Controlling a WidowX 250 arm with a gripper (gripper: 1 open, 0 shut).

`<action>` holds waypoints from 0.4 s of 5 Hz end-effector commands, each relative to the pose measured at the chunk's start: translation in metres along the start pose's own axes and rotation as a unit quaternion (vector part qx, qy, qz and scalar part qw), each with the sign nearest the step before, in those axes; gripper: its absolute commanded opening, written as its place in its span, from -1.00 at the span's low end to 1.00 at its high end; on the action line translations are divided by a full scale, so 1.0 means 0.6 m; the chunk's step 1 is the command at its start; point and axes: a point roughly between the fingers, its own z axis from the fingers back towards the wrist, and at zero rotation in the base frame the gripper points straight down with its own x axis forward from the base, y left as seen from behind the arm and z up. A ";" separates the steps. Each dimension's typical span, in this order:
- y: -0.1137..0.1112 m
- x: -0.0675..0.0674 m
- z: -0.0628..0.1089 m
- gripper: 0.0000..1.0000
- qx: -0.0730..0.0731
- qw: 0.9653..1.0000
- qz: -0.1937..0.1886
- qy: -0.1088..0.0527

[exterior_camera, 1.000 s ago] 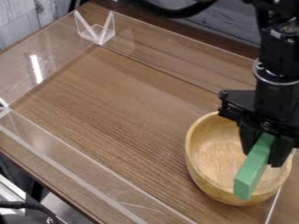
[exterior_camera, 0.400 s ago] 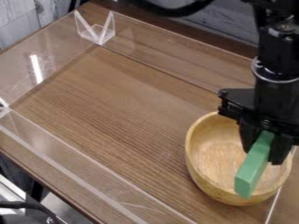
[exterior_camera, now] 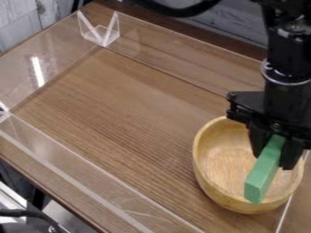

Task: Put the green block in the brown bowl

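Note:
The green block [exterior_camera: 263, 175] hangs tilted, its lower end down inside the brown bowl [exterior_camera: 219, 161] at the table's right front. My gripper [exterior_camera: 278, 146] is directly above the bowl's right half, black fingers shut on the upper end of the green block. Whether the block's lower tip touches the bowl's floor I cannot tell.
Clear acrylic walls [exterior_camera: 73, 64] fence the wooden table [exterior_camera: 122, 109] on the left, back and front. A small clear bracket [exterior_camera: 100, 29] stands at the back left corner. The bowl sits close to the table's right front edge.

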 end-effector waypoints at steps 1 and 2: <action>-0.003 0.014 0.014 -1.00 -0.010 1.000 0.003 -0.018; -0.003 0.015 0.011 -1.00 -0.011 1.000 0.005 -0.018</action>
